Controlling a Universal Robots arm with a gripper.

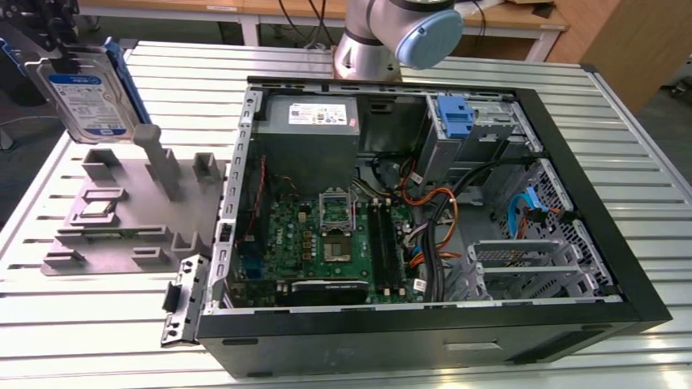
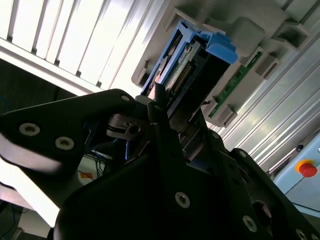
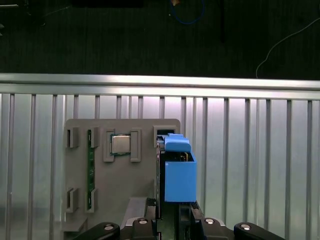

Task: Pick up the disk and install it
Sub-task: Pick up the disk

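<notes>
- Clenched on the disk (image 1: 92,89) with the jaws; held upright at upper left of the exterior view, clear above the grey holder (image 1: 119,219) on the bench (image 1: 87,324).
- Pick-up apparently done.
- Not yet installed: well apart from the open computer case (image 1: 433,348) at centre and right.
- Blue-and-white label on the disk's face, white label on the power supply (image 1: 313,113); print illegible.

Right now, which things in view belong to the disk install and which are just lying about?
In the job: the disk, clamped in the pincer; the open computer case.

Lying about: the grey fixture tray, with the processor chip and memory stick on it; the power supply box and blue bracket inside the case.
</notes>
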